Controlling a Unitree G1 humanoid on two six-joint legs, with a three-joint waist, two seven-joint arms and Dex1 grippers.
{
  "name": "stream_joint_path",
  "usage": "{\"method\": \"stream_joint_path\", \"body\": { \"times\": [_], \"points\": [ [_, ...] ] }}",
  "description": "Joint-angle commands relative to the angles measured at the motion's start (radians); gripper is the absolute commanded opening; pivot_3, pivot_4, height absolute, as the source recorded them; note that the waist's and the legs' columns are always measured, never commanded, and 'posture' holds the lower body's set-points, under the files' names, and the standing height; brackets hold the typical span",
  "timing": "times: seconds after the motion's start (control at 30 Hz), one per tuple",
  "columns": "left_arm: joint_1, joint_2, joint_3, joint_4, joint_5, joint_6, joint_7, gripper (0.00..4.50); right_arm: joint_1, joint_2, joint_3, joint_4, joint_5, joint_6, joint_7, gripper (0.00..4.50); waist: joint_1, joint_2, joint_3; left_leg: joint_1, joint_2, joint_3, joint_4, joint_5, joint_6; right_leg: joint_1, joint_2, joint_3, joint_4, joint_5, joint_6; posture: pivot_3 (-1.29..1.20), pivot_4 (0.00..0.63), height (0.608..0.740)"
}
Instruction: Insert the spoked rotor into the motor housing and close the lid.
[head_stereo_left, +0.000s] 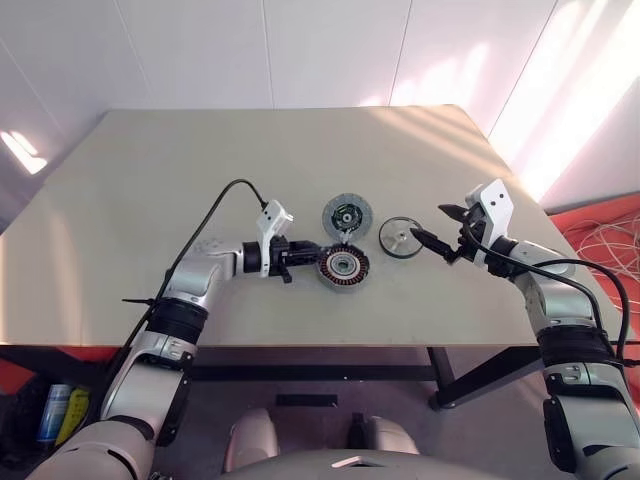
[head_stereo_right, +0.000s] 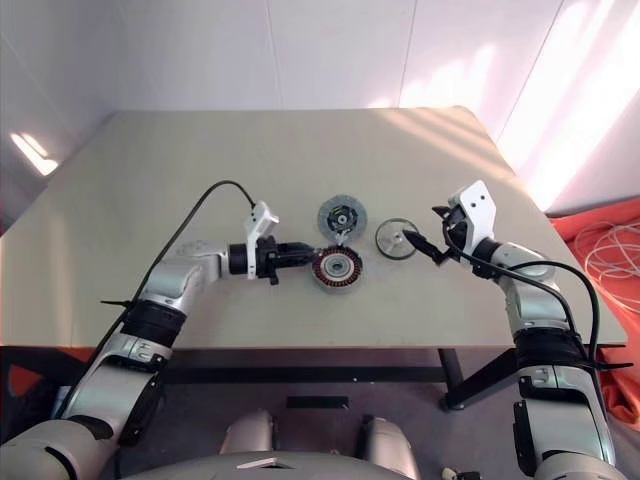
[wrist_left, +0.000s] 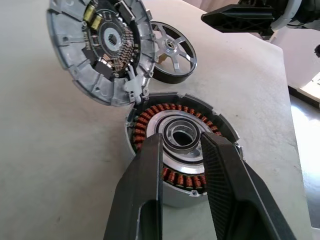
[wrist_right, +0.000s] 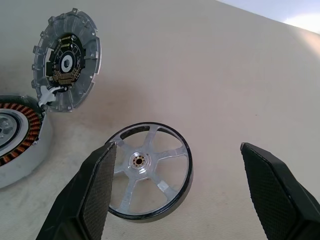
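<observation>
Watching this from beside the table (head_stereo_left: 120, 200), my guess is the step in hand is picking up the spoked rotor (head_stereo_left: 401, 237). It lies flat, a bit toward the right edge from the middle and closer to the front edge than the far one. It hasn't been lifted yet.

The right gripper (head_stereo_left: 438, 228) hangs just beside the rotor on the right-edge side. Its jaws are spread wide and there's nothing in them. From the wrist camera the two fingers don't look lined up either side of the dark rim.

The left gripper (head_stereo_left: 303, 257) has only a narrow gap and isn't holding anything I can see. Its tips are at the left side of the motor housing (head_stereo_left: 343, 266), over the copper windings. I can't tell if they actually touch.

To do the grab well, I'd come down square so both pads meet the rim at once. Pinch across the full width, not on a spoke, and lift it level so it drops straight over the centre bearing. The left one could steady the housing meanwhile.

The lid (head_stereo_left: 347, 215) stands open on its hinge on the far-edge side of the housing, circuit board showing. Keep the rotor clear of it on the way over.

Count: one rotor, one housing, one lid, two grippers.
</observation>
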Motion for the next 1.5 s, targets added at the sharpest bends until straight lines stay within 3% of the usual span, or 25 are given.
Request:
{"method": "stream_joint_path", "body": {
  "times": [0.03, 0.37, 1.5],
  "points": [
    [-0.05, -0.011, -0.028, 0.028, 0.026, -0.041, -0.023, 0.78, -0.006, 0.0, -0.026, -0.034, 0.014, -0.026, -0.008, 4.5, 0.001, 0.0, 0.0, 0.0, 0.0, 0.0, 0.0, 0.0, 0.0, 0.0, 0.0, 0.0, 0.0, 0.0, 0.0, 0.0, 0.0, 0.74],
    [-0.105, -0.035, -0.078, 0.123, 0.093, -0.118, -0.043, 0.78, 0.009, 0.002, -0.03, -0.047, 0.021, -0.031, -0.023, 4.5, 0.002, 0.0, 0.0, 0.0, 0.0, 0.0, 0.0, 0.0, 0.0, 0.0, 0.0, 0.0, 0.0, 0.0, 0.0, 0.0, 0.0, 0.74],
    [-0.119, -0.091, -0.089, 0.185, 0.175, -0.199, -0.028, 0.78, 0.022, 0.013, -0.028, -0.066, 0.029, -0.033, -0.038, 4.5, 0.003, 0.0, 0.0, 0.0, 0.0, 0.0, 0.0, 0.0, 0.0, 0.0, 0.0, 0.0, 0.0, 0.0, 0.0, 0.0, 0.0, 0.74]
  ]
}}
